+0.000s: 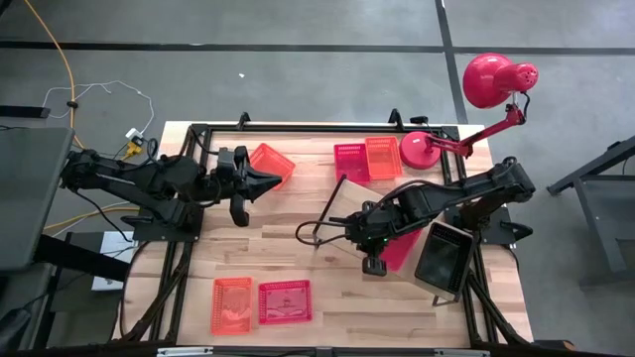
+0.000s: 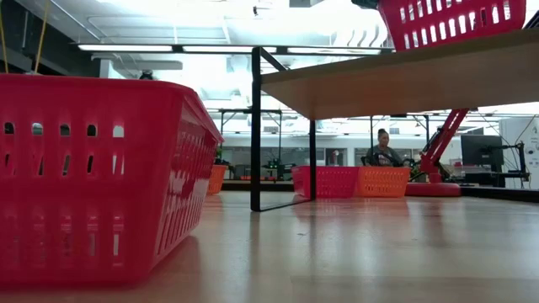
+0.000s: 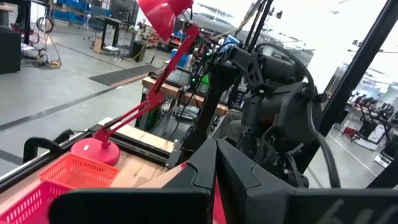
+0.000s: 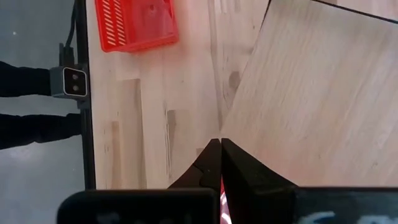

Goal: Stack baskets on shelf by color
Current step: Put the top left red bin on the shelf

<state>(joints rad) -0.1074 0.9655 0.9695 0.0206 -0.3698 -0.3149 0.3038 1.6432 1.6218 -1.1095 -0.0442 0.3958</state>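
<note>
Hidden parts: you cannot see how the right gripper (image 1: 369, 241) meets the red basket (image 1: 402, 248) under it; the arm covers most of that basket, and the right wrist view shows only a red sliver between clenched fingers.
Left gripper: left gripper (image 1: 270, 181) is clenched too, its tips well above the orange basket (image 1: 273, 162) near the tabletop's far edge, not gripping the rim.
Shelf: shelf (image 1: 347, 206) lies slanted mid-tabletop under the right arm, its black bracket (image 1: 319, 226) toward the left arm.
Other baskets: red and orange pair (image 1: 367, 160) touching side by side at the far edge; orange and red pair (image 1: 260, 302) near the front edge; black basket (image 1: 443, 256) beside the right arm.
Low view: near red basket (image 2: 93, 177) fills much of the frame, cut off at the side.
Surface: plank-grained tabletop (image 1: 288, 248), red lamp (image 1: 486, 84) at a far corner.
Room: grey floor, cables; a seated person (image 2: 384, 150) far behind.
</note>
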